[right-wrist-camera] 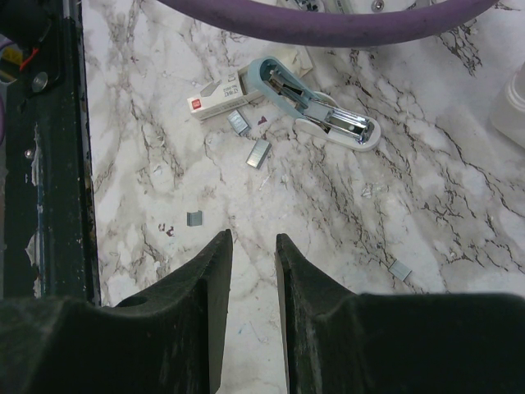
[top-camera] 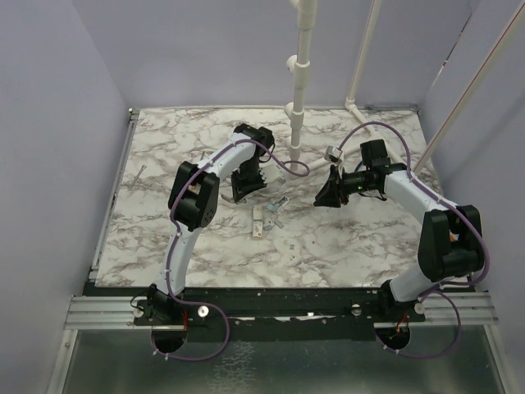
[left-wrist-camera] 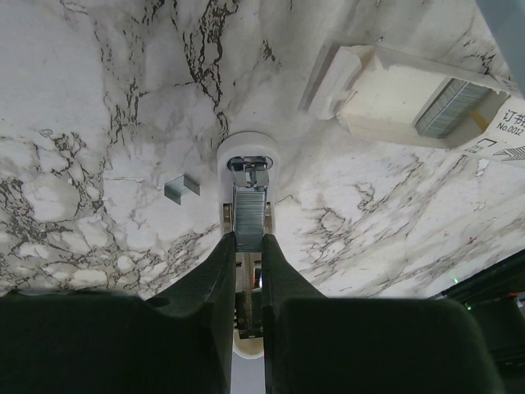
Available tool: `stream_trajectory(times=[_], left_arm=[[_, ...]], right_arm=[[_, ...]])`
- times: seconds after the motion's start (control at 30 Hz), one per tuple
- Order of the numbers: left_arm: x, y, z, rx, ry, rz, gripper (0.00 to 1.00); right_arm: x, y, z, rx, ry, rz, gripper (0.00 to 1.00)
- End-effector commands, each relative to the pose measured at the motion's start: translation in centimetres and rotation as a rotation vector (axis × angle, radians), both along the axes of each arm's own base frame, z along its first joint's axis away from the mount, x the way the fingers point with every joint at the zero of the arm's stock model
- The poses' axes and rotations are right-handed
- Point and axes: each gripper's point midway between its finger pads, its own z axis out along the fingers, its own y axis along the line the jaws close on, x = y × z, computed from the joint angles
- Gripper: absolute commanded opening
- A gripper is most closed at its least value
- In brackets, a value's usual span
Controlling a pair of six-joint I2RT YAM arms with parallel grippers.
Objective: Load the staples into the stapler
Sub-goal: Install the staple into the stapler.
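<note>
The stapler (right-wrist-camera: 316, 105) lies open on the marble table, with its lid swung back and its white base showing a metal channel. From above it is a small pale shape (top-camera: 277, 203). My left gripper (left-wrist-camera: 248, 240) is shut on the near end of the staples (left-wrist-camera: 248, 213), a grey strip that sticks out forward. The strip lines up over the channel, behind the stapler's round white end (left-wrist-camera: 231, 149). Whether it touches the channel I cannot tell. My left gripper (top-camera: 248, 190) is right over the stapler. My right gripper (right-wrist-camera: 253, 238) (top-camera: 326, 195) hangs open to the stapler's right, holding nothing.
A white staple box (left-wrist-camera: 385, 90) (right-wrist-camera: 220, 97) lies open beside the stapler, with more staples inside. Loose staple bits (right-wrist-camera: 259, 153) (left-wrist-camera: 180, 189) are scattered around. A purple cable (right-wrist-camera: 328, 25) loops overhead. A white pipe post (top-camera: 299, 82) stands at the back and the black rail (right-wrist-camera: 41, 164) marks the near edge.
</note>
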Motion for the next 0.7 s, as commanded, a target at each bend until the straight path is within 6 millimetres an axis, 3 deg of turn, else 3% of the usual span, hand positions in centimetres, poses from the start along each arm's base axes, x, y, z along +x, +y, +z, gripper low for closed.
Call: stream_trajectory(times=[0.0,0.67], left_arm=[[0.34,-0.04,-0.01,0.017,-0.007,-0.026,0.0],[0.52,0.01,-0.37,0.02,-0.049,-0.073,0.07]], right_arm=[[0.12,0.15,0.33,0.007,0.006,0.012,0.32],[0.15,0.09,0.06,0.001,0.011,0.011,0.32]])
